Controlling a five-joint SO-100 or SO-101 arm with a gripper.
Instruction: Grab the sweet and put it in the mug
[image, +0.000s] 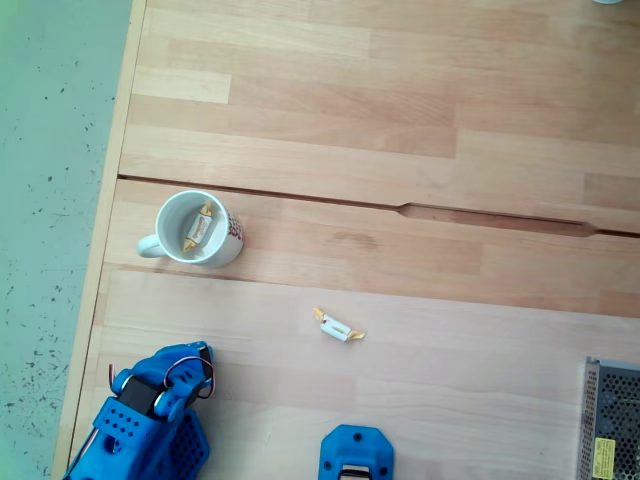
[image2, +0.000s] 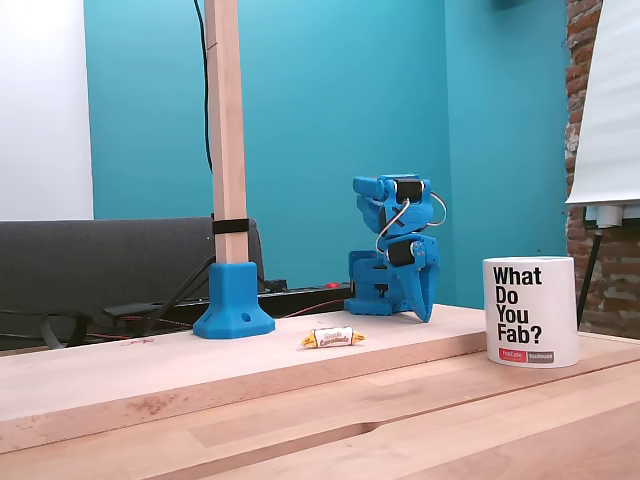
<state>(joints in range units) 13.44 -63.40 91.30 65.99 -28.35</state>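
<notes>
White mug (image2: 530, 311) up front, sweet (image2: 332, 338) behind, jaws (image2: 422, 300) beyond.

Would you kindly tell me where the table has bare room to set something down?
Bare wood spans everything beyond the mug and the stretch right of the sweet up to the metal box. It is crowded along the near edge, around the arm and blue post base.
</notes>
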